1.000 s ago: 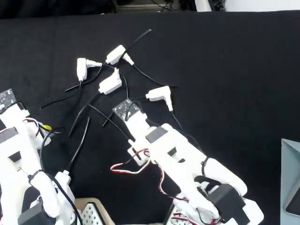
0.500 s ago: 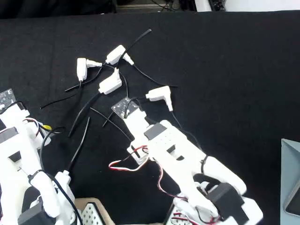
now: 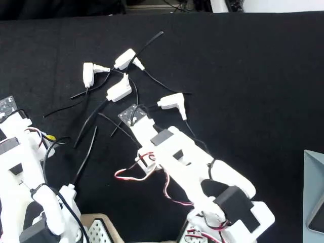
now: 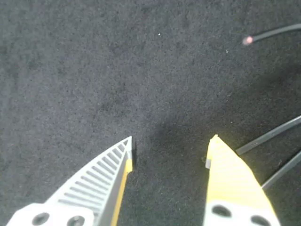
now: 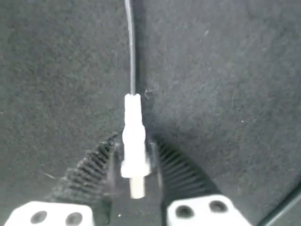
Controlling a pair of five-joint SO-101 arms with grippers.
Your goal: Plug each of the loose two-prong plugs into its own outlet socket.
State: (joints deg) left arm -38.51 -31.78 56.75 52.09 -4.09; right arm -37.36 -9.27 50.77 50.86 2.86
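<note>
Cloth, black and bare, lies under the left hand point(image 4: 169, 149), whose jaws stand wide apart on nothing. A few black leads point(image 4: 270, 136) lie just beside it. In the high view the left arm point(image 3: 20, 167) sits at the 8 o'clock corner of the bench point(image 3: 263, 71), well apart from the work.

Toward the bench's 11 o'clock lies a cluster of white plug-and-socket pieces: the leftmost body point(image 3: 88, 74), the rear body point(image 3: 125, 59), the middle body point(image 3: 119, 90) and the angled body point(image 3: 171, 100). Which of these are sockets I cannot tell.

The right hand point(image 5: 134, 148) is closed on a white plug barrel point(image 5: 133, 127), pinched from both sides. The barrel's long axis runs straight out along the hand's own line, with its lead point(image 5: 131, 47) ahead and a short stub back toward the wrist. The right arm point(image 3: 177, 152) is plainly the nearer one. From its tip the middle body lies at about 11 o'clock and the angled body at about 1. The barrel probably needs turning before it can face a socket.
</note>
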